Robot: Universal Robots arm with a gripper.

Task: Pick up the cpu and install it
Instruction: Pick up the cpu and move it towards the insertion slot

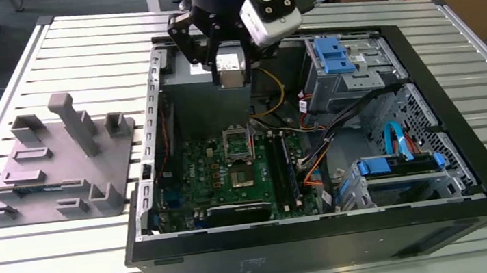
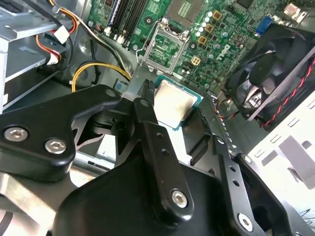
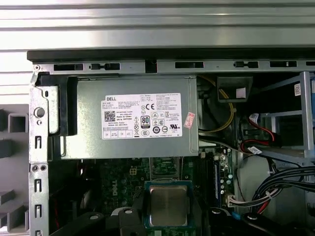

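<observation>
Ribbed silver metal table (image 1: 50, 55) with an open black tower PC case (image 1: 468, 173) lying on it. In the exterior view a gray plastic fixture block (image 1: 54, 165) sits at 9 o'clock of the case. Yellow and orange cables (image 1: 281, 104) run at 3 o'clock of the dark metal-framed socket (image 1: 238, 144), with blue drive caddies (image 1: 335, 54) beyond them.

The black gripper (image 1: 227, 62) is clamped on the cpu (image 2: 172, 103), with a finger (image 2: 147, 105) against the chip's edge. The small square silvery chip hangs over the gray power supply box (image 3: 128, 118), at 12 o'clock of the socket and well clear of it. There's open air over the green motherboard (image 1: 211, 174).
</observation>
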